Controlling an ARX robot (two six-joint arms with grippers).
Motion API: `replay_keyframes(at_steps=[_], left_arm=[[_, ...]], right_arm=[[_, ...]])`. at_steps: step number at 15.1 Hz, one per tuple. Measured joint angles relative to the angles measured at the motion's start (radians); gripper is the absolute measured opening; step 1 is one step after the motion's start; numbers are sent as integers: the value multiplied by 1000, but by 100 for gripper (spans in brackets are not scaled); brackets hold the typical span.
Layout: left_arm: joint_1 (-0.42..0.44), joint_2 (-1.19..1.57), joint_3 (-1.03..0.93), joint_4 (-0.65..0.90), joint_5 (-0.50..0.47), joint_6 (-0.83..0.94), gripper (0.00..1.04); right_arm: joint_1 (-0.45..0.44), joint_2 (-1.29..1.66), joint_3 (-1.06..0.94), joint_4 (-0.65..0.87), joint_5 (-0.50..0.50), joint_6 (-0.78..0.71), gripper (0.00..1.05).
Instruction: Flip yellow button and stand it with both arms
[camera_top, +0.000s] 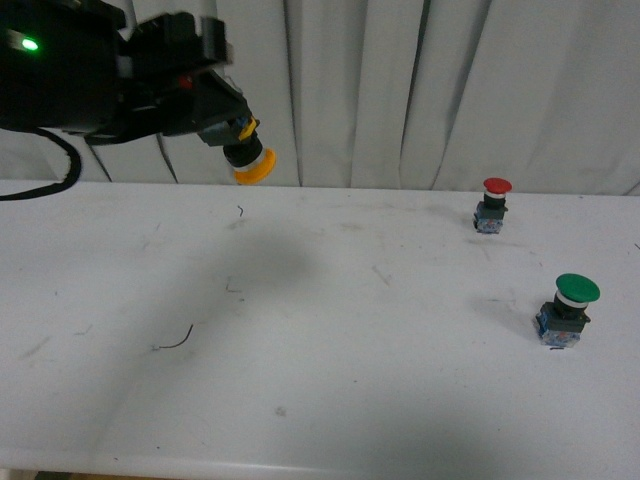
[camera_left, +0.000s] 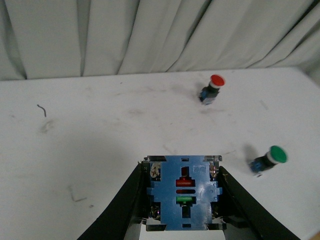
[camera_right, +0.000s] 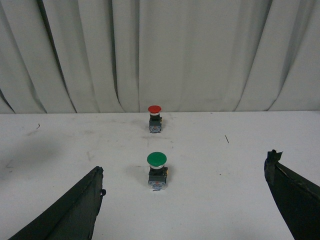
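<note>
My left gripper (camera_top: 232, 128) is shut on the yellow button (camera_top: 252, 165) and holds it high above the white table at the back left, cap pointing down and to the right. In the left wrist view the button's blue contact block (camera_left: 183, 192) fills the space between the black fingers (camera_left: 125, 202); the cap is hidden there. My right gripper (camera_right: 185, 200) is open and empty, its fingers (camera_right: 75, 210) wide apart over the table. It does not show in the front view.
A red-capped button (camera_top: 494, 204) stands upright at the back right of the table (camera_top: 320, 360). A larger green-capped button (camera_top: 570, 310) stands upright nearer, at the right, in front of my right gripper (camera_right: 157, 169). Grey curtains hang behind.
</note>
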Motion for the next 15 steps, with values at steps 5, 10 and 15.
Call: replay_keyframes(at_steps=[5,10,15], left_arm=[[116,-222,-335,373,277,-355,36],[114,24,-520,936,367,-907,36],[44,-5,-473,934,281,-1157,36]], right_arm=[[0,0,0,0,0,0,98],[0,0,0,0,0,0,98],[0,0,0,0,0,0,98]])
